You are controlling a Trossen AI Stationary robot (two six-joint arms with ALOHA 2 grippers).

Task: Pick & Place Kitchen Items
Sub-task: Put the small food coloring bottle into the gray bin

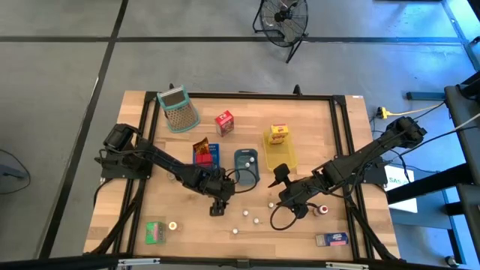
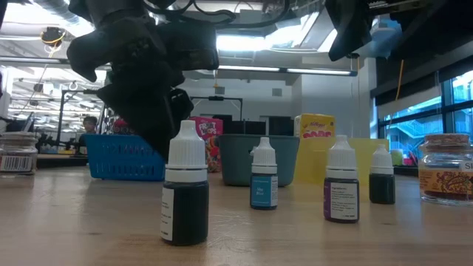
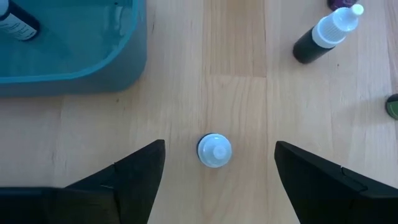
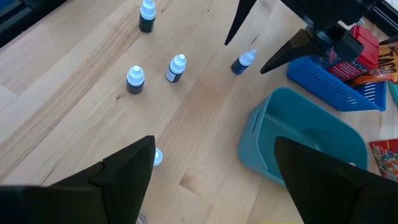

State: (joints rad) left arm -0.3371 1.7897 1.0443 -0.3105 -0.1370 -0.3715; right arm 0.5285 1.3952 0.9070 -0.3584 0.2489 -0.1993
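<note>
White-capped, the small dropper bottle (image 3: 214, 150) stood centred between the left gripper's (image 3: 217, 171) spread fingers, so a straight descent before pinching looked best.

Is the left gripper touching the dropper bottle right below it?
Apart. The left wrist view shows bare wood between both fingers of the left gripper and the dropper bottle.

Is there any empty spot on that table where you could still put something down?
Yes. Bare wood runs along the back edge between the mesh basket and the yellow tray, and in front between the green carton and blue carton. The middle, with its dropper bottles, is crowded.
</note>
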